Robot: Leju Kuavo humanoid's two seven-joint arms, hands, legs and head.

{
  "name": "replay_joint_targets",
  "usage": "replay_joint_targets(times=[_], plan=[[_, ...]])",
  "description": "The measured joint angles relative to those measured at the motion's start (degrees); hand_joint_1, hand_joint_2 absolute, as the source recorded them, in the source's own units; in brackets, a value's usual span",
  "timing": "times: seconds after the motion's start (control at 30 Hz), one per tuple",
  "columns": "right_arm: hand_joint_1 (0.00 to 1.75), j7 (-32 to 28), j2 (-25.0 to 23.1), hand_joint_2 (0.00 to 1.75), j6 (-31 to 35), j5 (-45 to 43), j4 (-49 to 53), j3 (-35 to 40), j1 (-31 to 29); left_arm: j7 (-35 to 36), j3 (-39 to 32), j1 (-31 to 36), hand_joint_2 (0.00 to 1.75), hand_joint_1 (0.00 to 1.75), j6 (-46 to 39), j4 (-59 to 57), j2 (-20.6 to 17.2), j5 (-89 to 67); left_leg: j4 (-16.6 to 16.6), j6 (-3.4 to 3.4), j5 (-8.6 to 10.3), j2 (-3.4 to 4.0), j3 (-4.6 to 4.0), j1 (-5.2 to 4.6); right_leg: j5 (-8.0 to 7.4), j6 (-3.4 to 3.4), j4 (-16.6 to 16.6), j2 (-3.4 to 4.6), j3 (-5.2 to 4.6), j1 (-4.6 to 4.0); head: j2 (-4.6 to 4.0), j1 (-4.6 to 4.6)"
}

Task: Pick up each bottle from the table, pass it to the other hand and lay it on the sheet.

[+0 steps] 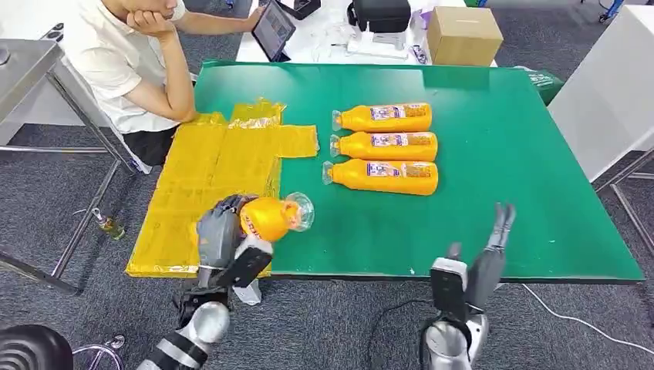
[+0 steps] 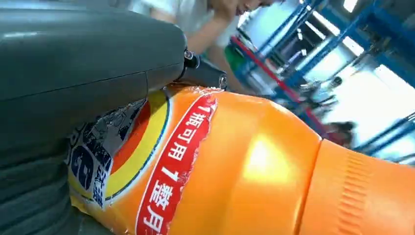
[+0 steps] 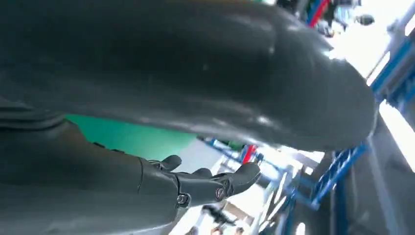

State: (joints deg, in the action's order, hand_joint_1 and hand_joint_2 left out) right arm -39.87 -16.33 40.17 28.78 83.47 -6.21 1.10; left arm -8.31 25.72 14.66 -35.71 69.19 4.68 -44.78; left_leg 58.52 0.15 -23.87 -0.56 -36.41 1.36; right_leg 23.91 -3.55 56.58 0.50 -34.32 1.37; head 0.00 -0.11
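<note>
Grey carpet floor (image 1: 46, 193); white desk (image 1: 324, 35) behind; cardboard box (image 1: 463, 35); steel table frame (image 1: 54, 85) at left.

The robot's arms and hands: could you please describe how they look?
Both arms are silver metal with rounded joints. The left hand and right hand are dark grey, with smooth grey covers, thick thumbs and darker slender fingers. A black block sits at each wrist.

In the head view, the left hand (image 1: 220, 235) covers the rear portion of the held bottle (image 1: 271, 216); its base is hidden. The person (image 1: 135, 58) at upper left is cut off by the top edge. In the left wrist view, the bottle's label (image 2: 147, 161) is partly hidden behind the hand's cover, and the background at upper right is blurred.
</note>
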Motion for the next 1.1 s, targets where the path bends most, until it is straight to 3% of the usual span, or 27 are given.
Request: replay_joint_targets(times=[0.13,0.67,0.77,0.83,0.87,0.9,0.93,0.97,1.1], plan=[[0.00,-0.02,-0.65,0.00,0.00,-2.31,0.61,-0.17,0.35,6.11,-1.53,3.08,1.75,1.73,3.93,-4.78,-0.44,-9.64,0.00,0.00,0.01,0.01,0.01,0.00,-0.01,0.00,0.01,0.00,0.01,0.00,0.00,0.00],[0.00,-0.02,-1.31,0.00,0.00,-2.44,1.07,-0.44,0.59,6.65,-2.51,5.70,1.75,1.75,4.23,-9.74,-0.74,-10.36,0.00,0.00,0.01,0.01,-0.01,0.00,0.00,0.00,0.01,0.00,0.00,0.00,0.00,-0.02],[0.00,-0.02,-1.31,0.00,0.00,-3.98,0.89,-0.26,0.51,10.59,-2.49,7.14,1.75,1.62,7.89,-11.41,-0.74,-14.48,0.00,-0.01,0.02,-0.01,-0.01,0.00,0.00,0.00,0.01,-0.01,0.02,0.00,0.00,-0.02],[0.00,-0.02,-1.31,0.00,0.00,-5.24,0.11,0.35,0.33,13.89,-2.51,9.63,1.75,1.64,11.21,-14.98,-0.74,-18.48,0.00,-0.01,0.02,0.00,-0.01,0.00,-0.01,0.00,0.01,0.00,0.02,0.00,0.00,0.00],[0.00,-0.02,-1.31,0.00,-0.04,-6.11,-0.59,0.72,0.10,14.15,-2.77,11.48,1.75,1.54,13.05,-17.77,-0.74,-18.58,0.00,-0.01,0.04,0.00,-0.01,0.00,-0.02,-0.01,0.01,0.00,0.02,0.00,0.00,-0.02],[0.00,-0.02,-1.31,0.00,-0.04,-6.71,-1.25,1.01,-0.15,14.17,-3.28,13.09,1.75,0.99,14.49,-20.33,-0.68,-18.21,0.00,-0.01,0.09,0.00,-0.01,0.00,-0.02,-0.01,0.01,0.00,0.02,0.00,0.00,-0.02],[0.00,-0.02,-1.31,0.00,-0.06,-7.25,-1.86,1.29,-0.33,14.13,-3.80,14.63,1.75,0.23,15.83,-22.74,-0.59,-17.43,0.00,0.01,0.10,0.00,-0.01,0.00,-0.03,-0.01,0.02,0.00,0.02,0.00,0.00,0.00],[0.00,-0.02,-1.31,0.00,-0.04,-7.85,-2.41,1.51,-0.54,13.64,-4.44,16.18,1.75,0.00,17.24,-25.10,-0.57,-16.19,0.00,0.01,0.10,0.00,-0.01,0.00,-0.03,-0.01,0.03,0.00,0.03,0.00,0.00,-0.02],[0.00,-0.02,-1.18,0.00,-0.07,-9.42,-5.03,2.45,-0.95,9.14,-7.71,21.10,1.75,0.00,21.05,-32.86,-0.28,-10.46,0.00,0.02,0.11,0.00,0.02,0.00,-0.02,-0.01,0.05,0.00,0.07,0.00,0.00,-0.02]])
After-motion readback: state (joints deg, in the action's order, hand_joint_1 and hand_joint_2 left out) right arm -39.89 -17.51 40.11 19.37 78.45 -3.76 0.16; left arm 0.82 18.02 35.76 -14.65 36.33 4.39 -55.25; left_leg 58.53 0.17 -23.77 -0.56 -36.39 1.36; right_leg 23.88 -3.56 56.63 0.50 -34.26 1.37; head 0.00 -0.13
